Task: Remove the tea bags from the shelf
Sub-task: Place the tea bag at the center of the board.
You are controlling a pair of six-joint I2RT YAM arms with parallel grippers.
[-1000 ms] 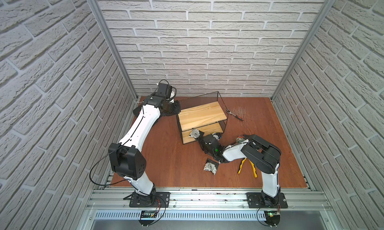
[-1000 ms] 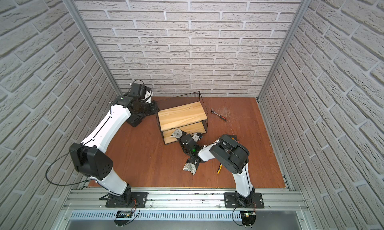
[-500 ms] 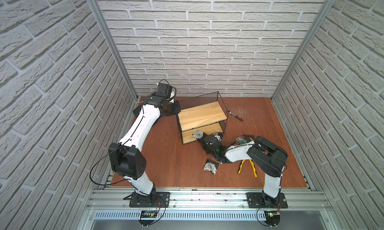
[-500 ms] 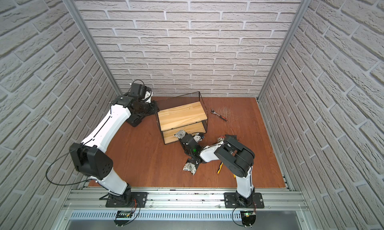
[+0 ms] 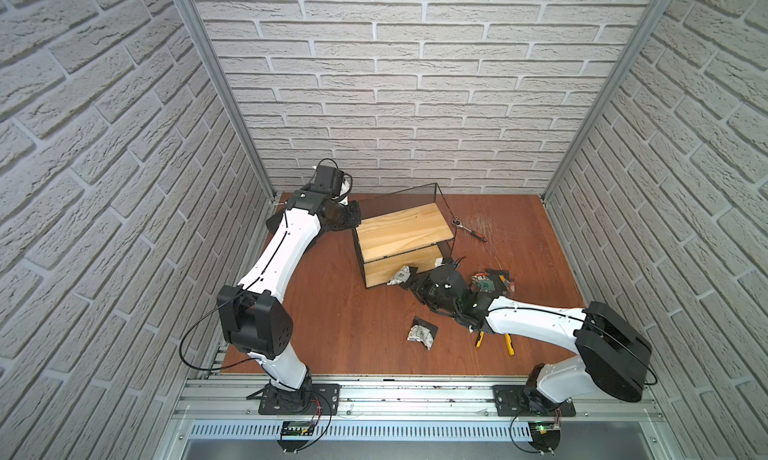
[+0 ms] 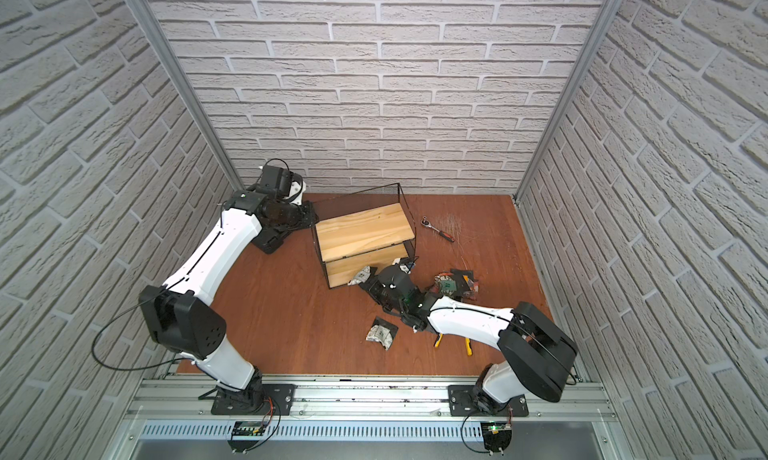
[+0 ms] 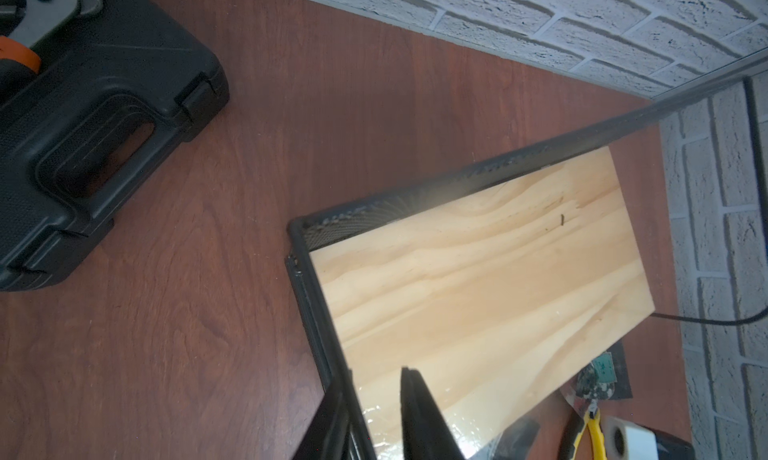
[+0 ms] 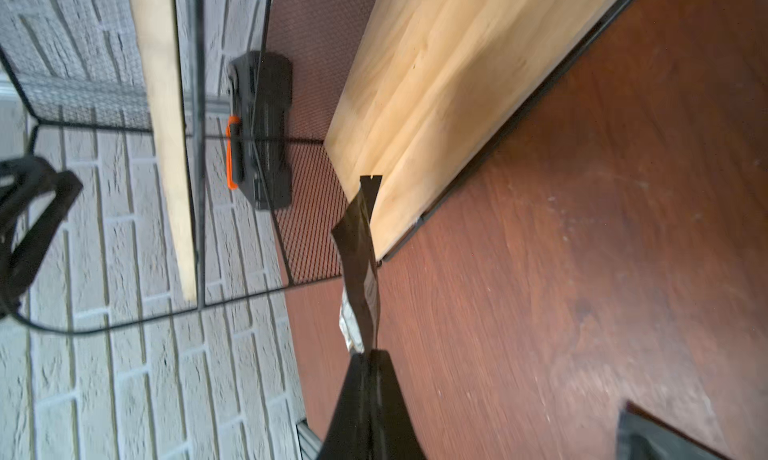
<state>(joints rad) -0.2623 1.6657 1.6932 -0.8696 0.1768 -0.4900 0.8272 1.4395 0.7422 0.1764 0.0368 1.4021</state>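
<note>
- The right arm lies low: its white forearm stretches almost level from the front-right base across the table (image 5: 353,312) towards the open front of the shelf (image 5: 403,231).
- The right gripper (image 8: 370,354) is clenched on one end of the held tea bag (image 8: 361,262), a black crinkly sachet with a pale printed face.
- In a top view, that tea bag (image 5: 400,275) sits at the front edge of the shelf's lower board. The wrist view shows its free end over the board's corner; I cannot tell whether it touches.
- The left arm rises from the front-left base, bends at the elbow and reaches back to the shelf's rear-left corner, wrist turned towards the frame.
- The left gripper (image 7: 376,370) has a finger on each side of the shelf's black side rail; I cannot tell whether they pinch it.
- The top board is bare in both top views.
- One loose tea bag lies on the table in front of the shelf, with a small pile of tea bags (image 5: 488,283) to its right.
- Yellow-handled pliers (image 5: 509,345) lie under the right forearm, and a black tool case (image 7: 83,125) is beside the left wrist.
</note>
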